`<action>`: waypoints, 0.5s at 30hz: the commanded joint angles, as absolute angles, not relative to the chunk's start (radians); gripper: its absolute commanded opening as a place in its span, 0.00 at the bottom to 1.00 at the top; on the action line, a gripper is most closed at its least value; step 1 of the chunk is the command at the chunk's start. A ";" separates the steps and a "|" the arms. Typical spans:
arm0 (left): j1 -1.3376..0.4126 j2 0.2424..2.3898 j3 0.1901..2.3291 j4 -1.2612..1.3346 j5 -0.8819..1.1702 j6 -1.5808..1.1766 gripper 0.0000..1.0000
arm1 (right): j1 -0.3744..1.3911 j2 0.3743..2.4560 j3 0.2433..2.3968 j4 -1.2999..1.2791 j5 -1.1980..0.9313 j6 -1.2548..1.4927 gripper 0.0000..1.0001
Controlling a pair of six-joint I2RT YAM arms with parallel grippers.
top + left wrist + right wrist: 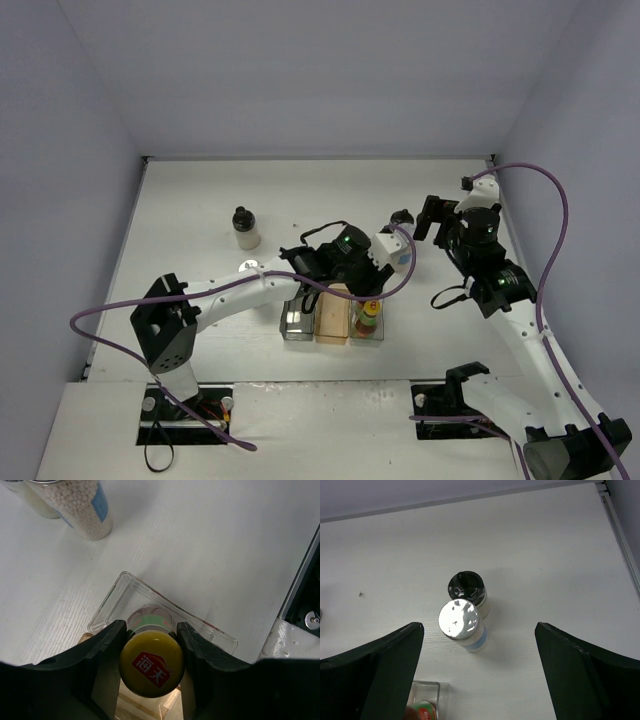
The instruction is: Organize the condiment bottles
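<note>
My left gripper (150, 630) is opening around a dark bottle with a yellow cap and red logo (151, 664), upright inside the clear bin (111, 600). In the top view that bottle (367, 320) stands in the rightmost of three bins. My right gripper (479, 626) hangs wide open above a silver-capped pale bottle (461, 622) and a black-capped one (466, 587), which stand touching on the table. Both also show at the top left of the left wrist view, the beaded bottle (80, 505) nearer. Another black-capped bottle (244, 228) stands alone at the left.
A grey bin (295, 322) and an amber bin (332, 320) sit side by side left of the clear bin (367, 335). A small silver cap (248, 265) shows beside my left forearm. White walls enclose the table on the back and both sides.
</note>
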State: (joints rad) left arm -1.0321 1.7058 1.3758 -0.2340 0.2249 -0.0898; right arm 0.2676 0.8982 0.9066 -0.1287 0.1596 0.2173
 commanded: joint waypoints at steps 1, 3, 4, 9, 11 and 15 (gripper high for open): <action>-1.031 1.666 1.428 -0.109 0.244 -0.109 0.39 | 0.259 0.913 0.900 -0.046 0.153 0.230 1.00; -1.031 1.664 1.430 -0.110 0.239 -0.107 0.49 | 0.259 0.917 0.899 -0.043 0.153 0.232 1.00; -1.031 1.663 1.431 -0.112 0.233 -0.104 0.57 | 0.259 0.922 0.897 -0.041 0.152 0.232 1.00; -1.031 1.646 1.443 -0.127 0.196 -0.101 0.73 | 0.258 0.939 0.896 -0.040 0.147 0.239 1.00; -1.029 1.635 1.450 -0.136 0.172 -0.101 0.75 | 0.258 0.949 0.896 -0.040 0.141 0.241 1.00; -1.029 1.617 1.450 -0.143 0.146 -0.094 0.75 | 0.258 0.979 0.902 -0.043 0.109 0.236 1.00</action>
State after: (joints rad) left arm -1.0321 1.6958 1.3781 -0.1905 0.1764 -0.0994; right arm 0.2668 0.9558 0.8902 -0.1165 0.1371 0.2298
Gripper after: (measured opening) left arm 0.753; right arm 0.999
